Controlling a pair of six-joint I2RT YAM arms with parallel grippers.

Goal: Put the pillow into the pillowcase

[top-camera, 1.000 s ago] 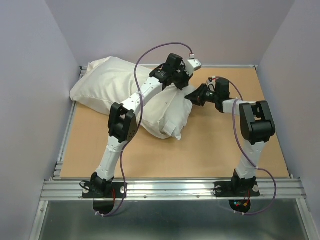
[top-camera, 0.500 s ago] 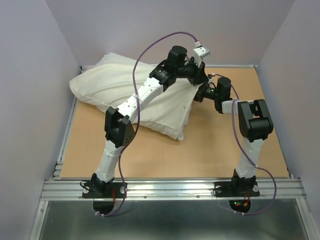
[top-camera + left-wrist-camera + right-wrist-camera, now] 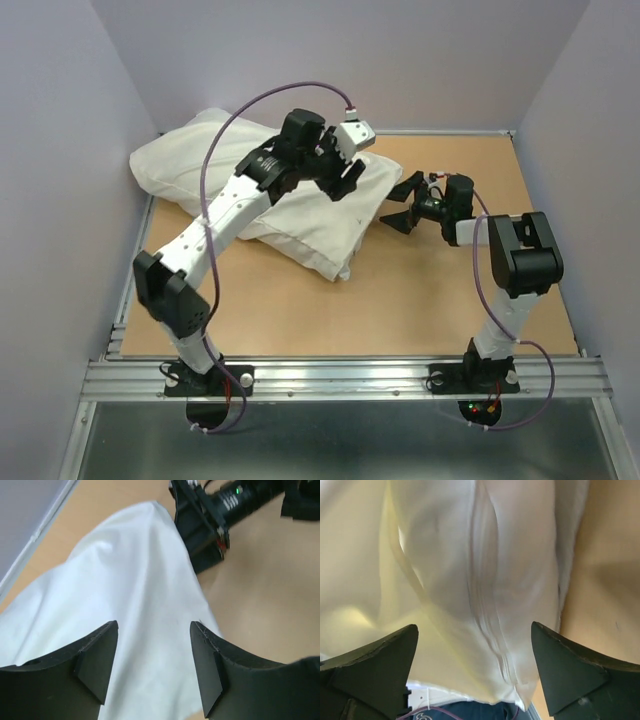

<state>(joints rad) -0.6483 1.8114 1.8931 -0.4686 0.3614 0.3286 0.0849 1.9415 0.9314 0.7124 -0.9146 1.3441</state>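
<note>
I judge insertion step under way: pillow (image 3: 320, 225) white end shows beside cream pillowcase (image 3: 190, 160), far-left tabletop (image 3: 420, 300). Left gripper (image 3: 347, 180) wide, empty, above pillowcase. Right gripper (image 3: 398, 203) wide, empty, just beside pillowcase end. My next move: pinch hem, push pillow inward.

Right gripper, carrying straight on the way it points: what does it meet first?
Probably the pillowcase, whose whitish seamed end fills the view straight ahead of the open right gripper. Its cream part lies off to one side. Depth is unclear.
</note>
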